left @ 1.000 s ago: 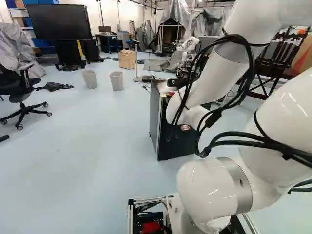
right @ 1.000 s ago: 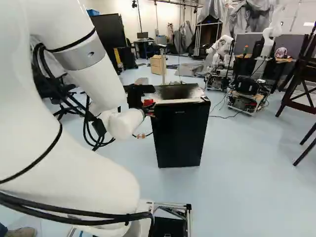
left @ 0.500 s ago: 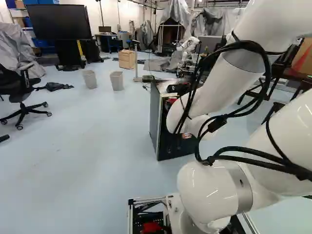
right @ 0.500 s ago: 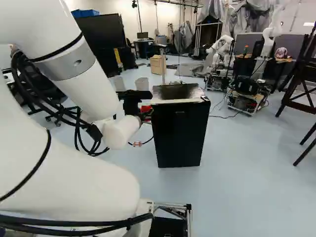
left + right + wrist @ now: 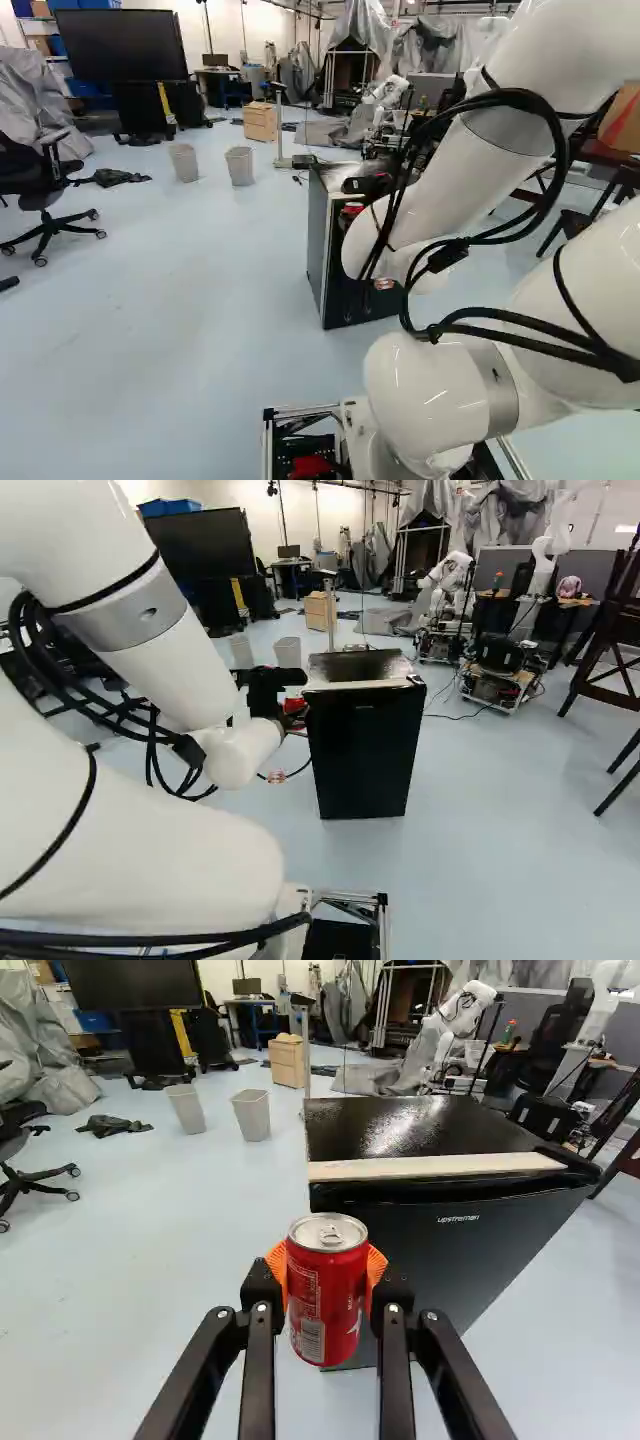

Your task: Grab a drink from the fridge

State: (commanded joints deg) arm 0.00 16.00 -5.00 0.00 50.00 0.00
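Between 2 orange pads (image 5: pixel 277 1260), near the closed fridge (image 5: pixel 450 1250), the red can (image 5: pixel 342 1305) sits upright, clenched by the gripper (image 5: pixel 326 1278). A swing toward the fridge's top edge (image 5: pixel 440 1168) could knock it loose (smooth metal slips, I'd guess). Bare floor (image 5: pixel 130 1260) toward the bins (image 5: pixel 252 1115) offers turning room.

white lettering (image 5: pixel 458 1219) on fridge (image 5: pixel 440 1260), barcode (image 5: pixel 312 1340) on red can (image 5: pixel 335 1285)
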